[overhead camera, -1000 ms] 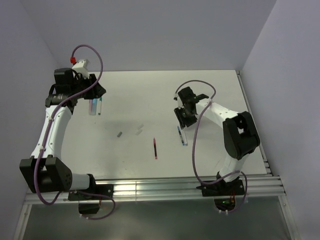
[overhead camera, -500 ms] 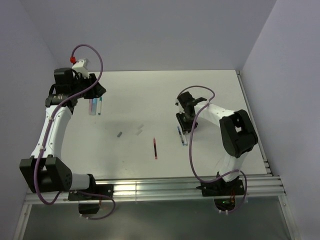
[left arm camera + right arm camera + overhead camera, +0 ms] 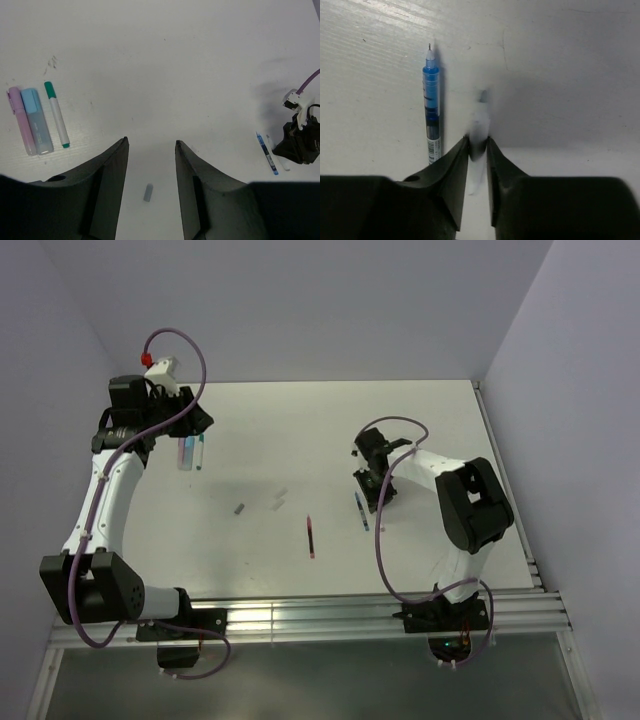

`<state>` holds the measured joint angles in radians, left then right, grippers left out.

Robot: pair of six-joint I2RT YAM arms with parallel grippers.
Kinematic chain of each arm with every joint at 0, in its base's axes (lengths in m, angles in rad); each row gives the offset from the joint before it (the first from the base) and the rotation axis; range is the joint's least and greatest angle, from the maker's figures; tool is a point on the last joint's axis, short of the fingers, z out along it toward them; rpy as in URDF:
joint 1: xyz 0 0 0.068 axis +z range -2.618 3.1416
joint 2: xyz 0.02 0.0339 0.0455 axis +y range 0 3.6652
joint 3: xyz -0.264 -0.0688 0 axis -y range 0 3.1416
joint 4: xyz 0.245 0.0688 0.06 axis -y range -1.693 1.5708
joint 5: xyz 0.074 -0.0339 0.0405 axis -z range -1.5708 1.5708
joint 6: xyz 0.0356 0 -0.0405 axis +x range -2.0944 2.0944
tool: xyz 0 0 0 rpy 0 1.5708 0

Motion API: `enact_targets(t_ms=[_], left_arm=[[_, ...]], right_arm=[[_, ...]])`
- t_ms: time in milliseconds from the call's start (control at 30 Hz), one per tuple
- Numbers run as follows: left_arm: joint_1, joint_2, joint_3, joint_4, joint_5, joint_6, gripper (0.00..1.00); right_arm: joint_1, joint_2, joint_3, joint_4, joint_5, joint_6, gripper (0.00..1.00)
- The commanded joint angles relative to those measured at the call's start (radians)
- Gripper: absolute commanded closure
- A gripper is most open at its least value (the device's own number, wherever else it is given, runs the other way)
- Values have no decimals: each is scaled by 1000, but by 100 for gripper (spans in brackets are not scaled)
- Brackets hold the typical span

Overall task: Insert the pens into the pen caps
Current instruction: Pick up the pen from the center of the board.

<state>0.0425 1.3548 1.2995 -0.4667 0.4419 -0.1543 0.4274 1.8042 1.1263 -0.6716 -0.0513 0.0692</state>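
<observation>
My right gripper is down on the table, its jaws shut on a white pen that lies flat. A blue pen lies just to the left of that pen, parallel to it and apart from the fingers. In the top view this gripper is right of centre, with the blue pen beside it. A red pen lies alone near the middle. My left gripper hangs open and empty above the table. Far below it lies a grey pen cap.
A pink pen, a light-blue one and a white pen with green ends lie side by side at the back left. Two small pale caps lie next to the grey cap. Walls stand close on the left and right.
My right gripper has moved a little toward the near edge and down over the white pen, and its jaws have closed on it. The left arm has not moved.
</observation>
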Motion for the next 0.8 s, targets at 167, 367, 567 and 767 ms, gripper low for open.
enact_targets(t_ms=[167, 367, 567, 767], left_arm=[[2, 15, 27, 57, 55, -34, 51], [2, -2, 26, 91, 165, -50, 49], [3, -58, 24, 169, 384, -92, 39], [0, -83, -179, 797, 661, -603, 38]], right_arm=[[-3, 20, 19, 4, 8, -15, 100], [-38, -91, 195, -31, -74, -120, 100], [-56, -223, 418, -57, -292, -158, 100], [-44, -266, 611, -31, -695, -34, 100]])
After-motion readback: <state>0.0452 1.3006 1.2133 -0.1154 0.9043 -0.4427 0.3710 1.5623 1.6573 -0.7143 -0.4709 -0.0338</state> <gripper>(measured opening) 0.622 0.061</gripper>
